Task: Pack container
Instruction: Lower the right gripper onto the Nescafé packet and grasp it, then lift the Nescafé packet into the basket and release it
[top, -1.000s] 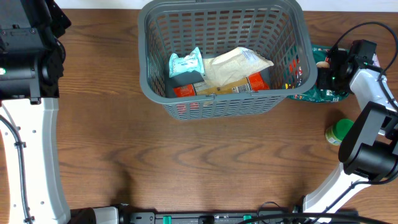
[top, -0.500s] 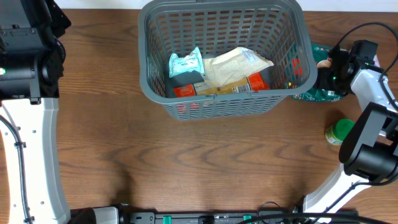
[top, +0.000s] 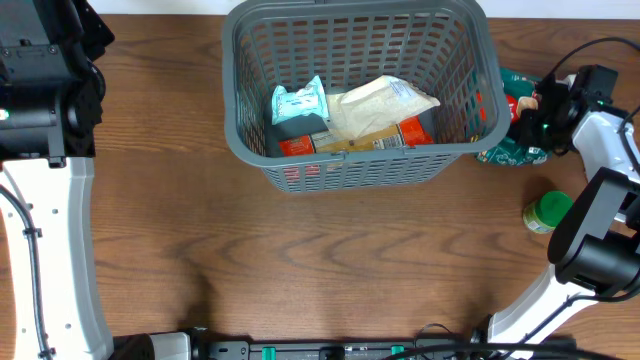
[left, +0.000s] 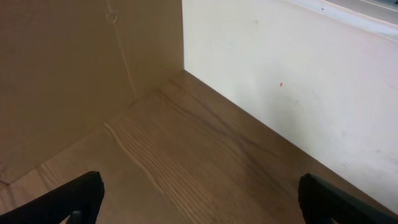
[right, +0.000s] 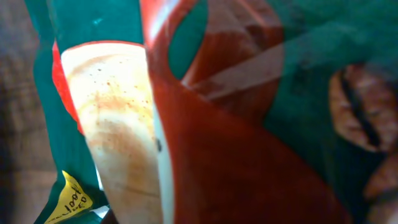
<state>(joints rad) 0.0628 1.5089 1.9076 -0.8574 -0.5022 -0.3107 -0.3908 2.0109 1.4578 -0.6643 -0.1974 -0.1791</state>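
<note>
Currently we're seeing the container (top: 362, 172) sitting upright at the back centre of the table (top: 300, 270), well apart from the left arm (top: 45, 90). Inside it, a teal packet (top: 298, 102), a cream bag (top: 385, 105) and an orange-red box (top: 300, 145) are lying on the floor, with the cream bag resting across the box.

We're tracking the right gripper (top: 535, 118) just off the container's right wall, sitting on a green coffee bag (top: 508, 150) that is lying just beside that wall. The right wrist view is showing only the bag's print close up, so we're not able to tell whether those jaws are clamping or spread.

The green-lidded jar (top: 547, 212) is standing nearer the front, beside the right arm and apart from the bag.

The left gripper (left: 202, 202) is hovering over bare wood near a white wall (left: 298, 81). Its fingertips (left: 74, 199) are sitting at opposite bottom corners of the wrist view, so we're reading those jaws as spread wide, gripping nothing.
</note>
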